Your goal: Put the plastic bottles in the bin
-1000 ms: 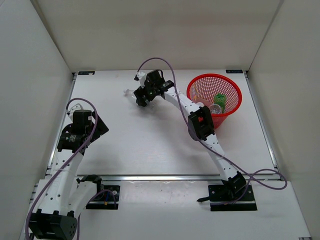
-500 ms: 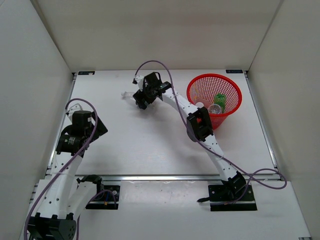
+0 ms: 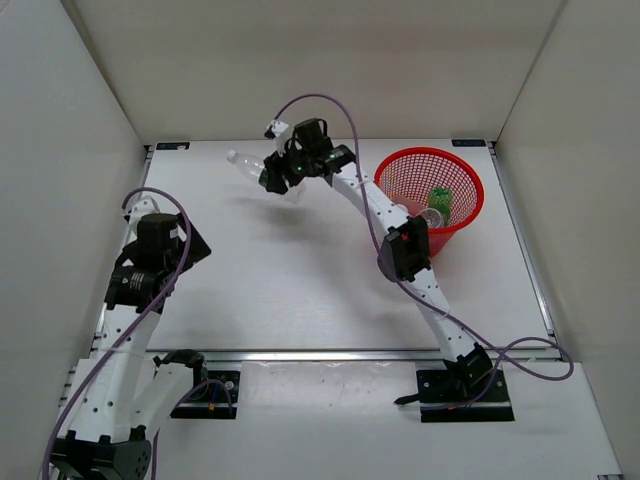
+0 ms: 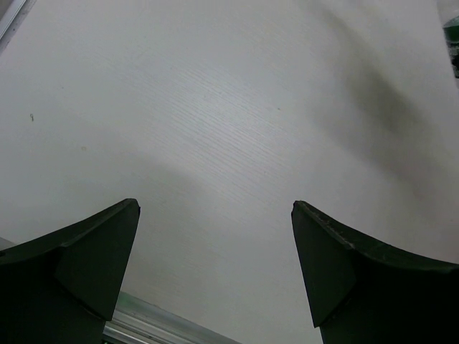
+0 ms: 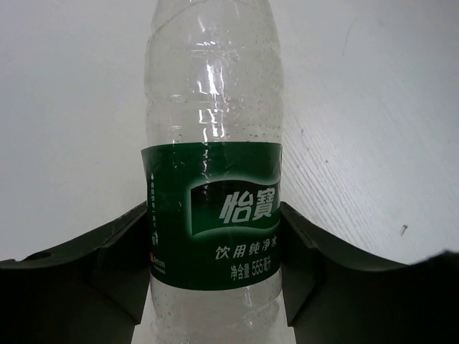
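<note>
My right gripper (image 3: pixel 283 175) (image 5: pixel 215 251) is shut on a clear plastic bottle with a dark-green label (image 3: pixel 240 162) (image 5: pixel 214 215). Both fingers (image 5: pixel 115 258) press the label, and the bottle hangs tilted above the table's far middle. To its right stands the red mesh bin (image 3: pixel 428 150). In the bin lie a small green bottle (image 3: pixel 440 203) and a clear bottle (image 3: pixel 428 217). My left gripper (image 3: pixel 190 243) (image 4: pixel 215 265) is open over bare table at the left, with nothing between its fingers.
White walls close in the table (image 3: pixel 300 280) at the back and on both sides. A metal rail (image 3: pixel 330 354) runs along the near edge by the arm bases. The right arm's purple cable (image 3: pixel 320 98) loops above its wrist.
My right gripper closed on the dark-green-label bottle and lifted it off the table, up and slightly back. The left arm drew back a little toward the left wall.
</note>
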